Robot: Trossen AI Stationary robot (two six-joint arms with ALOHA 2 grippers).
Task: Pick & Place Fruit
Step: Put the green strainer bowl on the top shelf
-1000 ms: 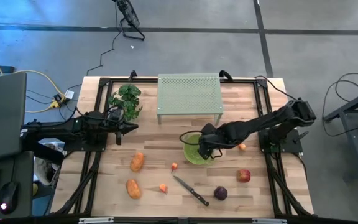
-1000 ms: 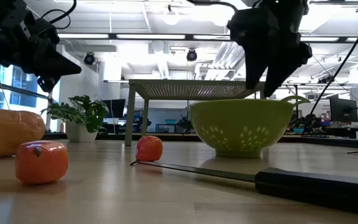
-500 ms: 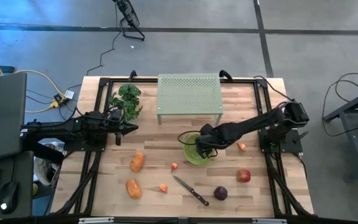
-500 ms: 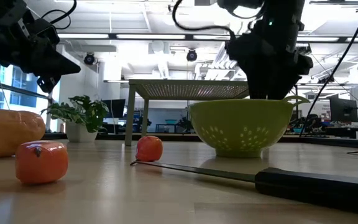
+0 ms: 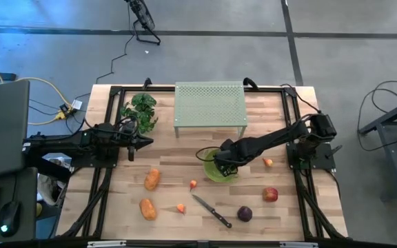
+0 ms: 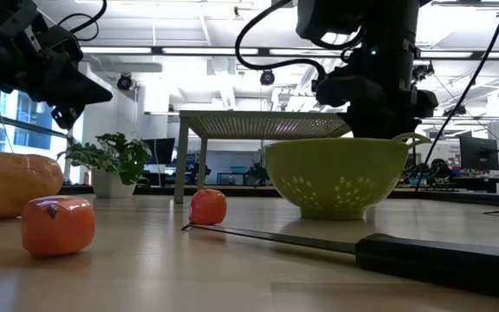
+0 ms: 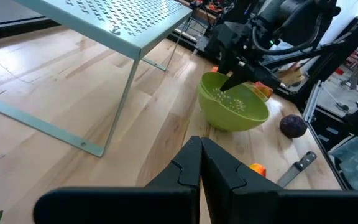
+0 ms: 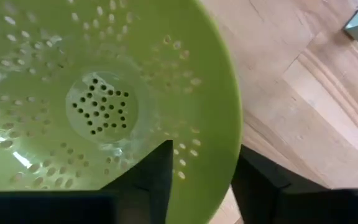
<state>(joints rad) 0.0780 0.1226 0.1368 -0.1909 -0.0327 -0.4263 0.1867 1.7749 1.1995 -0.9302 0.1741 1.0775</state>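
Nearest you, the knife (image 5: pixel 211 211) lies between a small orange piece (image 5: pixel 180 208) and the dark purple fruit (image 5: pixel 245 214); the two orange oblong fruits (image 5: pixel 151 179) and the apple (image 5: pixel 271 195) sit on the table. Farther in, your right gripper (image 8: pixel 199 177) straddles the green colander's (image 5: pixel 213 173) rim, one finger inside, one outside, closing on the wall. Your left gripper (image 7: pixel 200 163) waits clenched and empty near the leafy bunch (image 5: pixel 142 109).

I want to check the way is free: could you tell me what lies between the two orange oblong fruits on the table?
Nothing: in the high view only bare wood separates the upper orange fruit from the lower orange fruit.
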